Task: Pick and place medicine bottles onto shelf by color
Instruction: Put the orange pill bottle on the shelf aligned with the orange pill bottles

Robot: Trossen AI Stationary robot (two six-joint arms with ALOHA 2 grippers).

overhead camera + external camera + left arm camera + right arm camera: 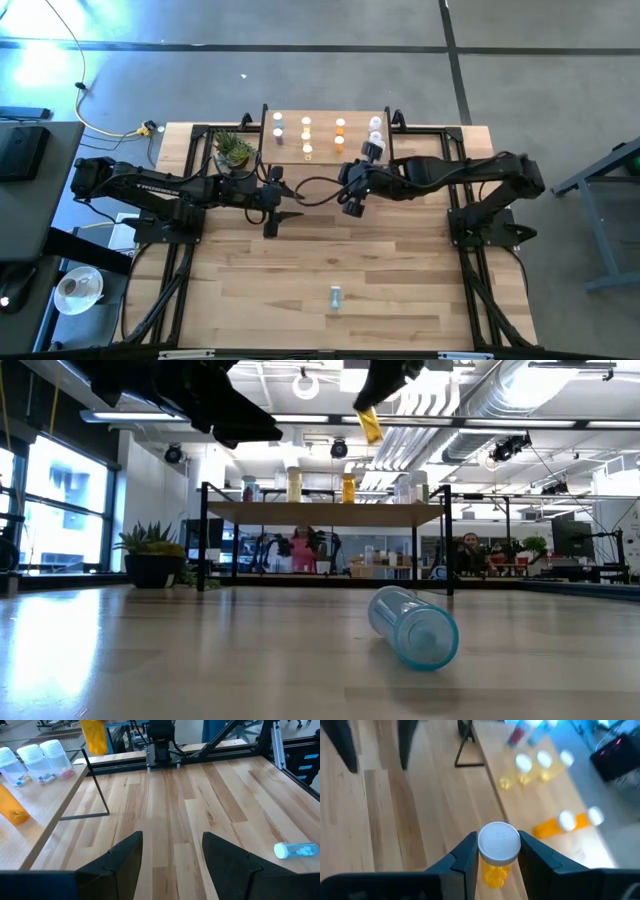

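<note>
Just off the shelf (325,112) edge, the right gripper (498,851) pinches an orange bottle (496,865) by its cap; a careless descent could topple the yellow row (532,770); the left gripper (171,852) hangs spread nearby.

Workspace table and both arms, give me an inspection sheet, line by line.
Surface: light wood slatted table, mostly bare toward the near edge.
Job's things: small wood-topped shelf on black legs at the far edge, with blue, yellow, orange and clear bottles standing on it; one pale blue white-capped bottle lying on its side near the front edge.
Clutter: small green potted plant beside the shelf.
Grippers: right gripper shut on an orange white-capped bottle, raised above the table; left gripper open, empty.
Cables: yellow cable on the floor, left of the table.
Surroundings: people seated in the room behind.
</note>
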